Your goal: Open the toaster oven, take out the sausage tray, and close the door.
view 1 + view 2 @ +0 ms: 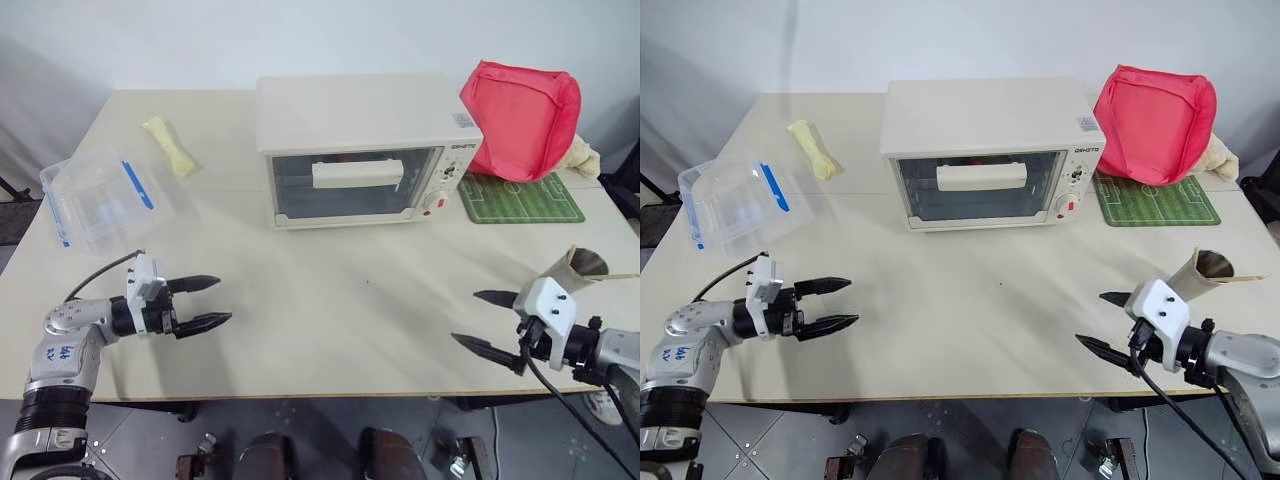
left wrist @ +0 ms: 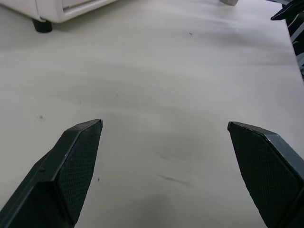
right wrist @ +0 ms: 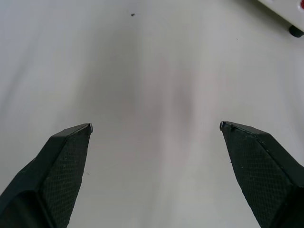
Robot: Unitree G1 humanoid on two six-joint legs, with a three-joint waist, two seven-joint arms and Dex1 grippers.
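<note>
Currently my left gripper [image 1: 214,301] hovers above the surface [image 1: 340,300], fingers spread wide, grasping nothing. Centre-back, the toaster oven [image 1: 362,150] has its door [image 1: 357,184] closed; the glass dimly shows its inside. My right gripper [image 1: 484,319] gapes, likewise empty.

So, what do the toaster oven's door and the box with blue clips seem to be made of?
The cream-white toaster oven's door: likely glass in a glossy painted frame, since the window is see-through. The clear box with blue clips: probably thin plastic, transparent and slightly cloudy.
</note>
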